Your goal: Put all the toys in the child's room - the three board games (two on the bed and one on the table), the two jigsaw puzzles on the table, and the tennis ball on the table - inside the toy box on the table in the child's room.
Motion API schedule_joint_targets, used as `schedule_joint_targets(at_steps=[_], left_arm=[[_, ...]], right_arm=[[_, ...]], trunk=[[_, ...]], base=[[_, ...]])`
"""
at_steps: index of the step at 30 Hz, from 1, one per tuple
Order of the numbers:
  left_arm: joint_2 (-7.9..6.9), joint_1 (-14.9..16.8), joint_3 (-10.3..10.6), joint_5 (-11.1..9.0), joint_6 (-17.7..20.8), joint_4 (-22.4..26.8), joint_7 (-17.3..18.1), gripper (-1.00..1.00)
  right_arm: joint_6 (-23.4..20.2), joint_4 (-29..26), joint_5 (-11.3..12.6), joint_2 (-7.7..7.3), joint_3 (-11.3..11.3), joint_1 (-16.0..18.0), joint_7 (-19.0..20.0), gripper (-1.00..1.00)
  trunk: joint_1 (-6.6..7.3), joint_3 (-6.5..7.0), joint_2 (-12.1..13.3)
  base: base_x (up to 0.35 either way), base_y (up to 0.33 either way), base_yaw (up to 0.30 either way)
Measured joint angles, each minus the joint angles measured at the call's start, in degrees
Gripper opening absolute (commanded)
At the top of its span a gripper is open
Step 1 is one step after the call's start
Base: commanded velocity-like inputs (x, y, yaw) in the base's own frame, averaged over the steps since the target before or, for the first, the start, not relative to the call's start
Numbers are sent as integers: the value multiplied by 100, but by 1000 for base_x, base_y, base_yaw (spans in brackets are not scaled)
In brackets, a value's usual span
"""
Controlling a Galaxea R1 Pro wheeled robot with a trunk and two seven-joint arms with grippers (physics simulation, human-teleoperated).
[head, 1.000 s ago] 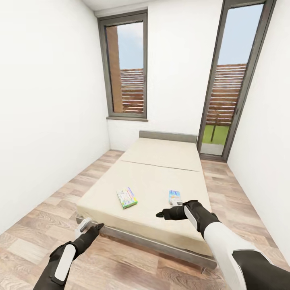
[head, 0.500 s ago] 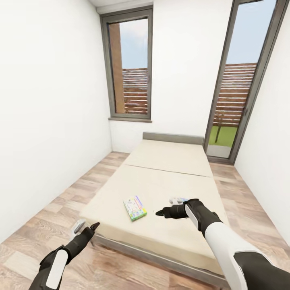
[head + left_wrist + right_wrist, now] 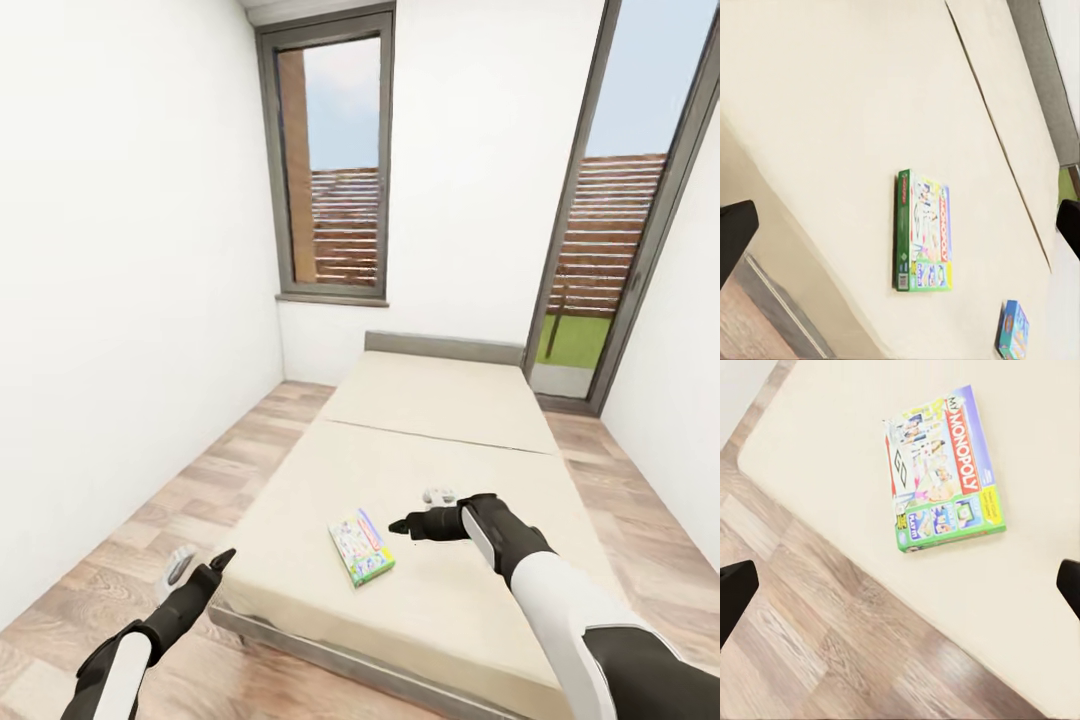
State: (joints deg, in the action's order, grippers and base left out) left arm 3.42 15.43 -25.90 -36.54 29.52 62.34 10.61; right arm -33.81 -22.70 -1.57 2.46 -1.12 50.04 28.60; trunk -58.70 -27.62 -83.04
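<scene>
Two board games lie on the beige bed (image 3: 440,400). One board game (image 3: 361,548) is a flat box with a green edge, a purple band and "MY MONOPOLY" print (image 3: 941,472), near the foot of the mattress. The other, a blue box (image 3: 1014,330), lies further along; in the head view my right hand hides it. My right gripper (image 3: 416,510) hovers open over the mattress, just right of the green-edged box. My left gripper (image 3: 203,562) is open, low beside the bed's near left corner above the floor. In each wrist view dark fingertips (image 3: 735,232) (image 3: 735,592) stand far apart.
White walls close in the child's room on the left and right. A grey-framed window (image 3: 340,160) and a tall glass door (image 3: 620,220) are on the far wall. Wood-plank floor (image 3: 170,490) runs along both sides of the bed; the grey bed frame (image 3: 330,655) is near me.
The camera has moved closer to the bed and the view has shifted, so the bed and games look nearer. Both arms keep much the same pose, grippers still open.
</scene>
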Motion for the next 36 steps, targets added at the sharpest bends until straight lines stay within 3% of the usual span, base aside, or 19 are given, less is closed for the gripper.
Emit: schedule_joint_targets(at_steps=[13,36], left_arm=[[-1,-98,-5,-171,3,152,7,100],[3,-115,35,-203,21,185,4,100]], right_arm=[[968,2,38,-96,13,-38,5,100],[1294,40,53,-196,213,-49,-189,100]], trunk=[[-2,0,0],[-3,0,0]], base=[[173,150,0],[21,18,0]])
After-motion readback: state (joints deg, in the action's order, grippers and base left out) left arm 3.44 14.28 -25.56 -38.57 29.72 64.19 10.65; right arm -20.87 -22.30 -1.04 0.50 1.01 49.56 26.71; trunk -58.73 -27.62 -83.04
